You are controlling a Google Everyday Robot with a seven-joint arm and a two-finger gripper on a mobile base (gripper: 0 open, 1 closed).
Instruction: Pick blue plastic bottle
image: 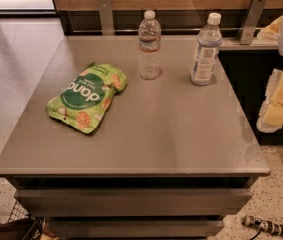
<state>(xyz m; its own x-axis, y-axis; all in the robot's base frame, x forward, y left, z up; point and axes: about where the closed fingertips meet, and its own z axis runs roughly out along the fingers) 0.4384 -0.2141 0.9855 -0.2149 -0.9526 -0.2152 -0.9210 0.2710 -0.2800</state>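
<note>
In the upper right of the frame, near the far right corner of the grey table (146,144), the blue plastic bottle (204,51) is seen standing upright, white cap on top, so its long axis is vertical. It is wrapped in a large white-and-blue label with a small dark square mark; the writing on it cannot be read.

The gripper (277,103) is found at the right edge of the frame, beyond the table's right side and lower in the picture than the bottle. It is fully open, and the bottle is plainly not held by it. The bottle lies up and to the left of the gripper, well apart from it, with the table's right edge between them. A sideways approach across that edge, judged from this layout, is called for, and the bottle's right flank is left unobstructed.

To the left of the bottle, a clear ribbed bottle (149,45) with a thin red band is stood apart from it; no text is legible. Further left, a green snack bag (87,97) is laid flat, its white lettering seen upside down and seemingly reading "dang".
</note>
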